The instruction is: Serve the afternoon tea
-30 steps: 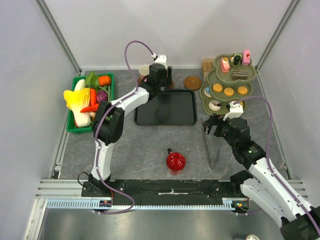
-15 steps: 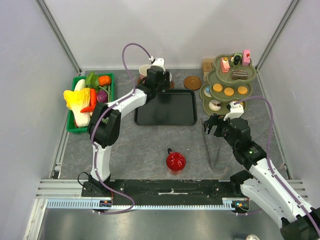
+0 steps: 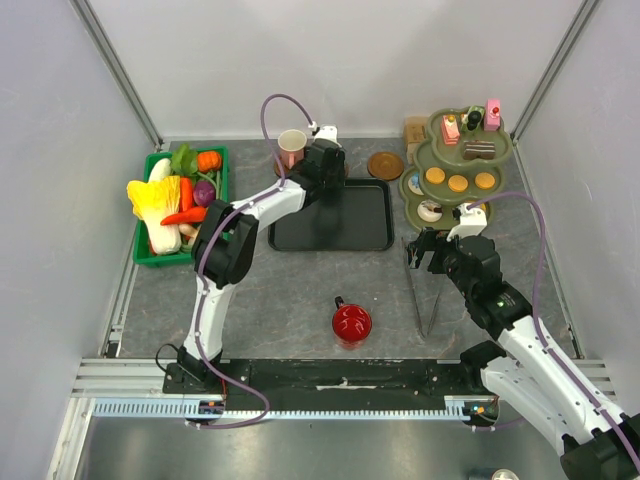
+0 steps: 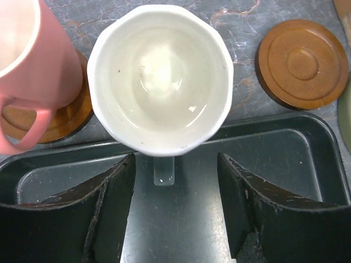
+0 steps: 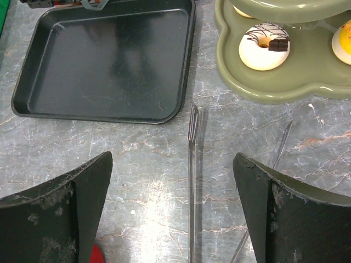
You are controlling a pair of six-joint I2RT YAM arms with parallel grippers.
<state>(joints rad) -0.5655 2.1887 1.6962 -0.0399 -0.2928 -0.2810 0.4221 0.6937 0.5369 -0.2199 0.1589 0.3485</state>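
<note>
The left hand (image 4: 175, 164) was held apart astride the handle of the whitish mug (image 4: 160, 76) at the desk's (image 4: 241, 101) far edge; the right hand (image 5: 173, 161) was held apart above the right side of the desk.

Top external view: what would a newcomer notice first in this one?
The green tiered stand of toy cakes at the far right and the green crate heaped with toy vegetables at the left stand out. A red mug sits alone near the front centre. The left gripper hovers open by the white mug at the far edge of the black tray, beside a pink mug.
</note>
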